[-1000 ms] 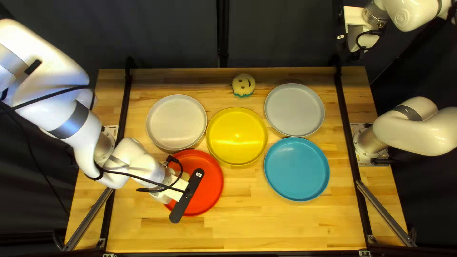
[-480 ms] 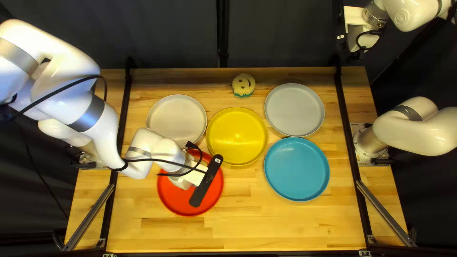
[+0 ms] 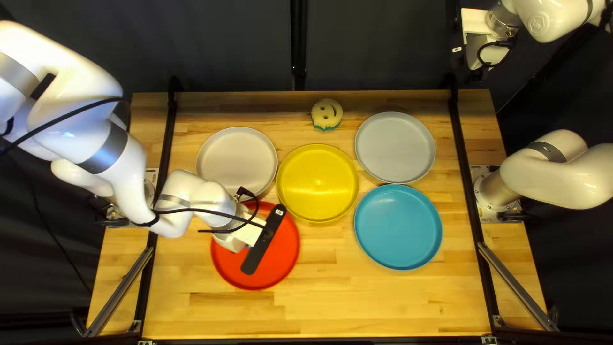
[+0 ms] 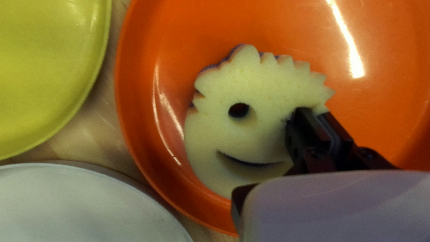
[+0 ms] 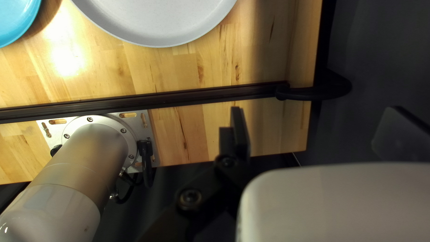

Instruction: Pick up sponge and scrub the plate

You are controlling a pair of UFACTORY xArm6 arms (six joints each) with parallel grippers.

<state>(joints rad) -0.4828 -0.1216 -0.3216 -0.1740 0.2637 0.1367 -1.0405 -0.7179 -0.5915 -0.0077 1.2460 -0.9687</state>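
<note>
Fingers on left gripper (image 3: 263, 239) nearly together, pinching sponge (image 4: 264, 85) by its edge; sponge is inside red plate (image 3: 284, 255). Right gripper's (image 3: 479, 48) fingers wide apart, gripping nothing. Second sponge (image 3: 327, 114) beyond yellow plate (image 3: 318, 182).

Pale butcher-block counter (image 3: 319, 313) with five round plates. Toward the far left corner, an off-white plate (image 3: 236, 153); on its near-edge side, a red plate (image 3: 287, 255). Middle, just beside both: a yellow plate (image 3: 318, 182). Toward the far right corner, a grey plate (image 3: 396, 147); on its near-edge side, a blue plate (image 3: 398, 227). Near the far edge, a cream-and-green smiling-face sponge (image 3: 327, 110). A black rail (image 3: 469, 185) runs inside the right edge, with a silver mounting plate (image 5: 149, 130) outside it.
</note>
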